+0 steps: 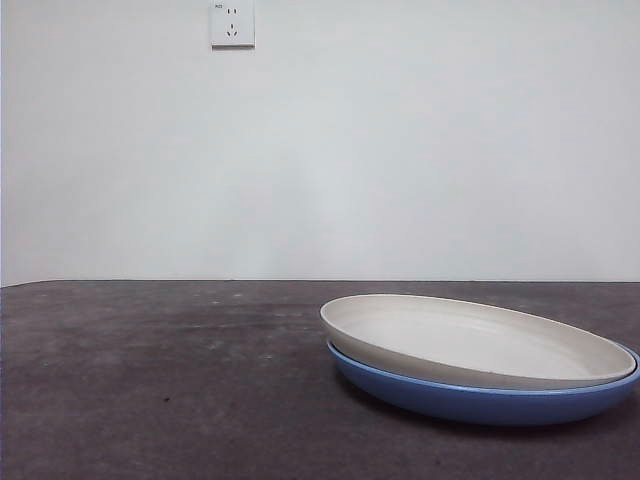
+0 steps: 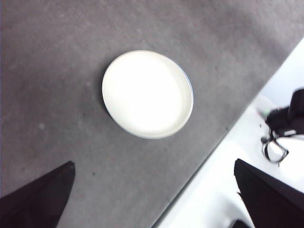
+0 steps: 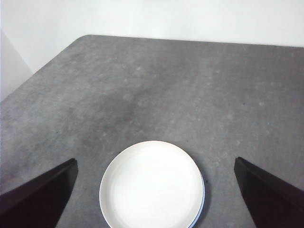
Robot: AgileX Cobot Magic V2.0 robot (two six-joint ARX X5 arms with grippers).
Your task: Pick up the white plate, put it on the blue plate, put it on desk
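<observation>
Plain white wall (image 1: 400,150) behind, socket (image 1: 232,24) high up. Dark grey mottled worktop (image 1: 150,380) across full width. White plate (image 1: 470,340) nested in blue plate (image 1: 480,398), sitting slightly tilted, on right side of worktop in front view. Blue only showing as thin rim from above. Left tool (image 2: 154,190) spread wide, empty, well above stack. Right tool (image 3: 156,190) spread wide, empty, raised over the stack's near edge. No contact with plates.

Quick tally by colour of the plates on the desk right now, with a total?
White plate: 1, sitting in the blue one
Blue plate: 1, underneath, on the desk
Total: 2 plates
</observation>
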